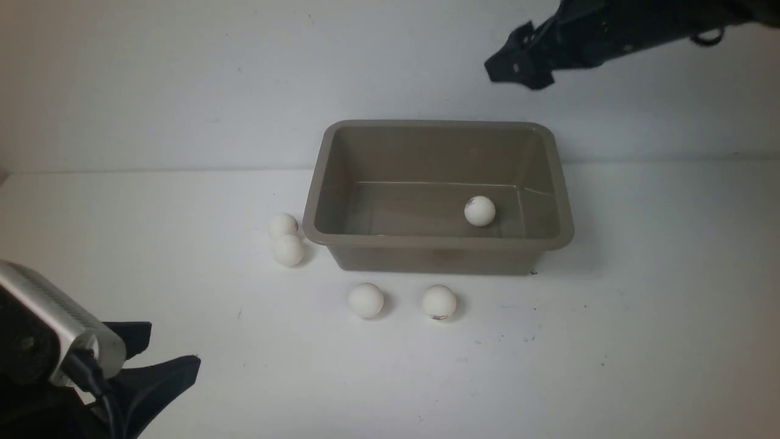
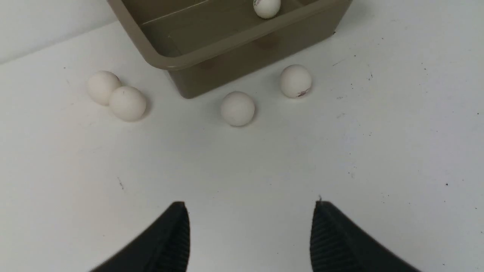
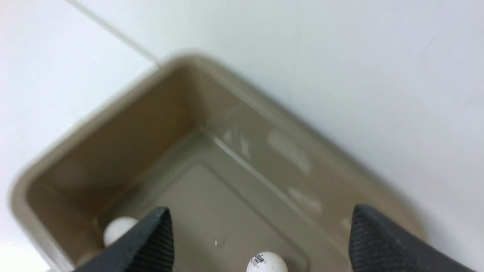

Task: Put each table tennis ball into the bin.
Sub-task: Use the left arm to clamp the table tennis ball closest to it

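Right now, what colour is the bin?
The bin is plain taupe, a grey-brown with no pattern; the front view shows it best.

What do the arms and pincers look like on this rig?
Left pincer and right pincer: black, tapered, ribbed on the inner faces. Silver ridged camera housing with a black cable on the left wrist. Right arm black, with a small cable loop.

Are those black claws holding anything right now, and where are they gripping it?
Nothing is held. The left gripper is open and empty; the right gripper hangs open above the bin, where a ball lies loose.
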You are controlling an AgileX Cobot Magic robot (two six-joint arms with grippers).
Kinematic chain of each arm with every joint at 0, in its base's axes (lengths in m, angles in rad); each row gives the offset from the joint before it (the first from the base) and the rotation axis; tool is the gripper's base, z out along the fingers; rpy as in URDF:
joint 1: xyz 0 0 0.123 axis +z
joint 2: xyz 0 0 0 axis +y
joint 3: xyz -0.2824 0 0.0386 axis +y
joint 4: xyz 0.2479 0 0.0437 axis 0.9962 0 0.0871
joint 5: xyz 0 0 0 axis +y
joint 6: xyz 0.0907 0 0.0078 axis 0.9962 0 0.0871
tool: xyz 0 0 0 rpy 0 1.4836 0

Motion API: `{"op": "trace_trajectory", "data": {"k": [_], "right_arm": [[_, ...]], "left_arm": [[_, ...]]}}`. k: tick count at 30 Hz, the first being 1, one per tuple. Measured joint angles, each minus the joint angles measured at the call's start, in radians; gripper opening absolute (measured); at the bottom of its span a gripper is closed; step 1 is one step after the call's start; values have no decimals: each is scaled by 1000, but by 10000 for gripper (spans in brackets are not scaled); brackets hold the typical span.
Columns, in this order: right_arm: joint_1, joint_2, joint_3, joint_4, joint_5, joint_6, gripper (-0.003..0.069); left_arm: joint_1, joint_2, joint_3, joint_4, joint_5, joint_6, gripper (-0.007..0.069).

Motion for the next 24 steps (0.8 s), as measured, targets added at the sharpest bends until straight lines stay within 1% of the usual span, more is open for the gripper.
{"op": "trace_trajectory", "data": {"k": [5, 7, 12, 14, 21, 24], "right_arm": [[0, -175, -9, -63, 115, 81, 538], [0, -221, -9, -82, 177, 119, 538], [0, -248, -9, -97, 363, 210, 537], [0, -245, 0, -97, 423, 226, 537], [3, -245, 109, -80, 447, 238, 537], [33, -245, 187, -70, 445, 239, 537]], "left_arm": [[0, 0, 0, -55, 0, 50, 394], [0, 0, 0, -65, 0, 54, 394], [0, 0, 0, -69, 0, 59, 394], [0, 0, 0, -69, 0, 61, 394], [0, 0, 0, -69, -1, 61, 394], [0, 0, 0, -69, -1, 62, 394]]}}
